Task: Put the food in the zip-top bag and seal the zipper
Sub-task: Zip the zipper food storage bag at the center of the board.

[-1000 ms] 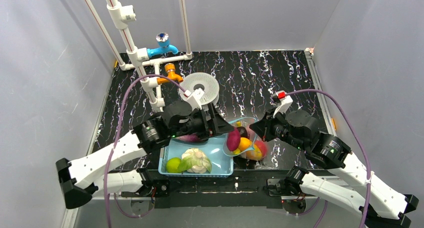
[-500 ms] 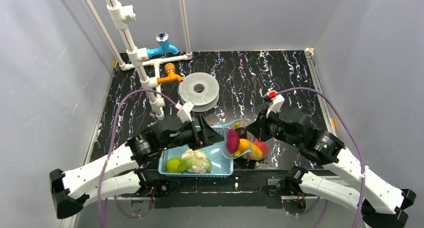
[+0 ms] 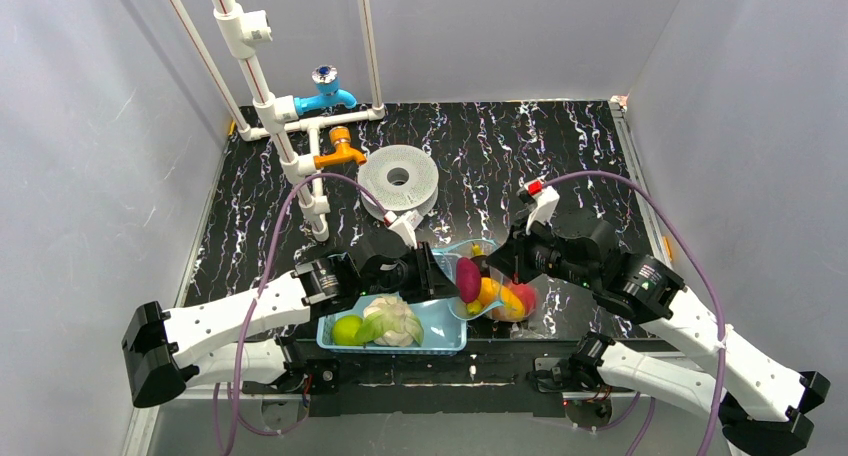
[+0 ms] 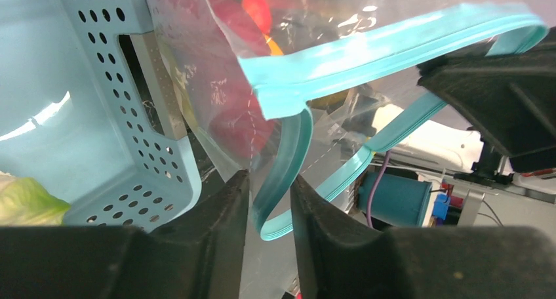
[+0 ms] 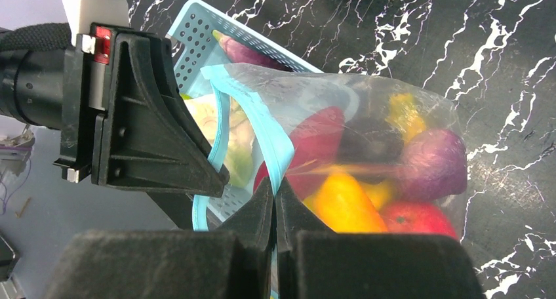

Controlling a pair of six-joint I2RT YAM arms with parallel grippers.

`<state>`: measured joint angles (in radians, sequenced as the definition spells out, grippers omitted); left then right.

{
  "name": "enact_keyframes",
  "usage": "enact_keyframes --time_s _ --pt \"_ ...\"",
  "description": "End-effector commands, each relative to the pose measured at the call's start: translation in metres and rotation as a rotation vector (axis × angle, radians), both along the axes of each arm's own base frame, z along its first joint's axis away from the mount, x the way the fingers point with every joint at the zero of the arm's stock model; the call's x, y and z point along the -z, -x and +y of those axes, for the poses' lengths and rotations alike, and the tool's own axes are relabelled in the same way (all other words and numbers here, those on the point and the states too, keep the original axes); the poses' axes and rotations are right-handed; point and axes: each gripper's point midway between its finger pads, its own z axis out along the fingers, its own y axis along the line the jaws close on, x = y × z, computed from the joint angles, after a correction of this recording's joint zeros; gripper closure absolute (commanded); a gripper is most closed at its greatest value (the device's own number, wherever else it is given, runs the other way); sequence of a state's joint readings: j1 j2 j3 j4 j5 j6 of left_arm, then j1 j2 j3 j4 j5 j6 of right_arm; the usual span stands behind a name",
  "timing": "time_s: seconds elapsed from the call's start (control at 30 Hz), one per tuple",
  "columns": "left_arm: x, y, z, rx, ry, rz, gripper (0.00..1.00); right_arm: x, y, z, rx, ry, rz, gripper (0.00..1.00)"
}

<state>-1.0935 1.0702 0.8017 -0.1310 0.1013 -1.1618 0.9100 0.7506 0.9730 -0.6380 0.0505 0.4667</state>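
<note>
The zip-top bag [image 3: 497, 294] hangs just right of the basket and holds food: a maroon piece [image 3: 466, 278], an orange piece [image 3: 488, 289] and a red apple [image 5: 419, 217]. My right gripper [image 5: 274, 191] is shut on the teal zipper [image 5: 280, 148] at the right side of the mouth. My left gripper [image 4: 270, 181] has its jaws drawn close around a curl of the zipper [image 4: 367, 56] on the other side, touching it. From above, the left gripper [image 3: 445, 279] and right gripper [image 3: 503, 266] face each other across the bag's mouth. White cauliflower [image 3: 392, 318] and a green fruit [image 3: 347, 329] lie in the basket.
The light-blue slotted basket [image 3: 442, 328] stands at the near edge, against the bag; a purple eggplant [image 5: 244, 50] lies at its far side. Behind stand a white spool [image 3: 400, 181], an orange tap [image 3: 340, 152], a blue tap [image 3: 325, 96] and white pipes [image 3: 255, 86]. Grey walls enclose the table.
My left gripper moved down at the bag's mouth and its jaws closed in on the zipper strip. The right gripper shifted slightly left, still gripping the bag.
</note>
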Motion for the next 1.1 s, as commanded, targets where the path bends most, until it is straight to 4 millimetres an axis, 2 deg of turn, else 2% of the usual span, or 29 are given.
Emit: enact_keyframes --time_s 0.0,0.07,0.2,0.3,0.5,0.57,0.73,0.8,0.9,1.0,1.07 --pt "-0.025 -0.013 -0.003 -0.019 0.019 -0.095 0.91 -0.026 0.001 0.009 -0.040 -0.056 -0.042 0.99" --pt "-0.032 -0.022 -0.002 -0.056 0.010 -0.124 1.00 -0.027 0.001 0.008 -0.044 -0.047 -0.046 0.95" --pt "-0.054 -0.041 -0.004 -0.134 0.027 -0.190 1.00 -0.029 -0.001 0.001 -0.027 -0.019 -0.070 0.77" --pt "-0.063 -0.057 0.000 -0.219 0.012 -0.220 1.00 -0.025 -0.001 -0.005 -0.029 0.010 -0.086 0.60" --pt "-0.069 -0.076 0.010 -0.345 0.009 -0.250 1.00 -0.014 0.005 -0.015 -0.043 0.030 -0.105 0.22" --pt "-0.070 -0.081 0.015 -0.383 0.006 -0.255 1.00 -0.011 0.007 -0.018 -0.042 0.023 -0.119 0.13" --pt "-0.069 -0.087 0.020 -0.421 -0.004 -0.269 1.00 -0.015 0.006 -0.025 -0.032 -0.057 -0.239 0.02" --pt "-0.068 -0.087 0.021 -0.421 -0.018 -0.273 1.00 -0.019 0.007 -0.029 -0.025 -0.093 -0.290 0.02" --pt "-0.069 -0.088 0.024 -0.432 -0.025 -0.279 1.00 -0.011 0.007 -0.034 -0.006 -0.123 -0.320 0.02" --pt "-0.067 -0.088 0.027 -0.444 -0.014 -0.280 1.00 -0.007 -0.002 -0.047 0.105 -0.157 -0.313 0.02" --pt "-0.066 -0.088 0.028 -0.450 -0.009 -0.276 1.00 -0.006 -0.001 -0.048 0.117 -0.191 -0.325 0.02"
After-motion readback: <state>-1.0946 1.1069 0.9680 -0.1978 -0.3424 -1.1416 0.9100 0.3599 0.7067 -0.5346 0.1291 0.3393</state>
